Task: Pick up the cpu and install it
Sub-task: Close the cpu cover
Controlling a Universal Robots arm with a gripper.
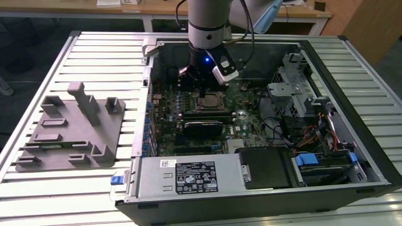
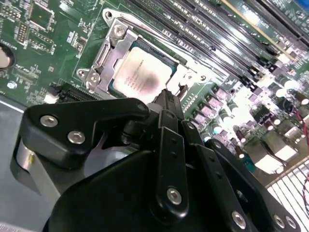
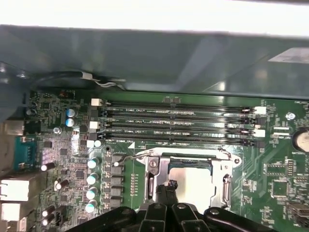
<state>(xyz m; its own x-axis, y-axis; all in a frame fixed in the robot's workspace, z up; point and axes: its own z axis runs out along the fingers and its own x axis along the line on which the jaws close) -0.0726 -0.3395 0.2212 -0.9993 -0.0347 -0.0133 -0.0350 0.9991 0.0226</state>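
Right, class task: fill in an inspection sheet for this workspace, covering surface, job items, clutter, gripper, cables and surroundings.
Surface: slatted metal table carrying an open computer case.
Job's things: cpu lies flat in the socket frame on the motherboard.
Clutter: grey plastic tray with upright posts, on the exterior view's left of the case.
Gripper: gripper hangs at the cpu's edge; contact cannot be told.
Cables: coloured wire bundle inside the case.
Surroundings: wooden desks behind the table.

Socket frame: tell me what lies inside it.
The cpu lies flat inside the frame, silver top showing. The claw covers one edge of it in the second wrist view; anything beneath the cpu is hidden.
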